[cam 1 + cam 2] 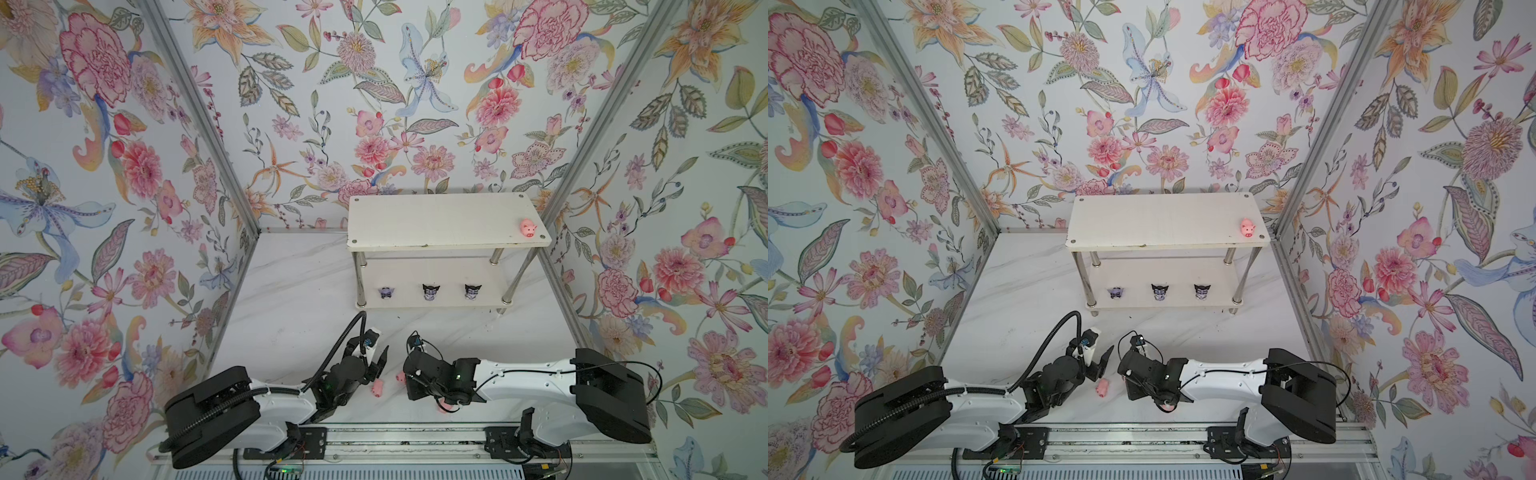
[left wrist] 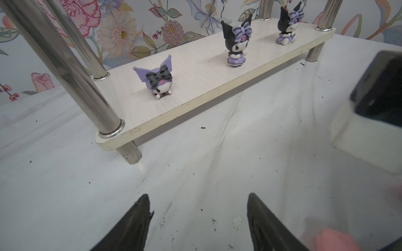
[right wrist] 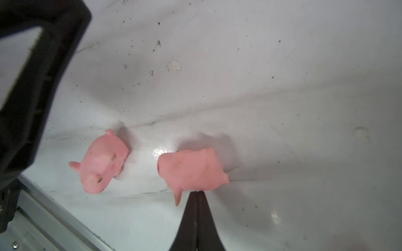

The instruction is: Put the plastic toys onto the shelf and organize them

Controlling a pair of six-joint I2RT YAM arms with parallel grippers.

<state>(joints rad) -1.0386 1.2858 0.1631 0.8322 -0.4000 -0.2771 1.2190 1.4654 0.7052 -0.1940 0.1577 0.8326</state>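
The white two-tier shelf [image 1: 436,220] [image 1: 1163,220] stands at the back. One pink pig [image 1: 528,227] [image 1: 1247,228] sits on the right end of its top board. Three purple-and-black figurines [image 1: 431,291] [image 2: 237,43] stand in a row on the lower board [image 2: 195,71]. Two pigs [image 3: 102,160] [image 3: 192,169] lie on the table at the front, seen from above as one pig [image 1: 377,388] and its neighbour [image 1: 400,377]. My right gripper [image 3: 196,191] is shut, its tips touching the nearer pig's edge. My left gripper [image 2: 198,200] [image 1: 376,361] hangs open over bare table.
A third loose pig [image 1: 446,405] [image 1: 1168,407] peeks out from under the right arm. A metal rail [image 1: 407,432] runs along the front edge. Floral walls enclose three sides. A white-and-black block [image 2: 369,121] crowds the left wrist view.
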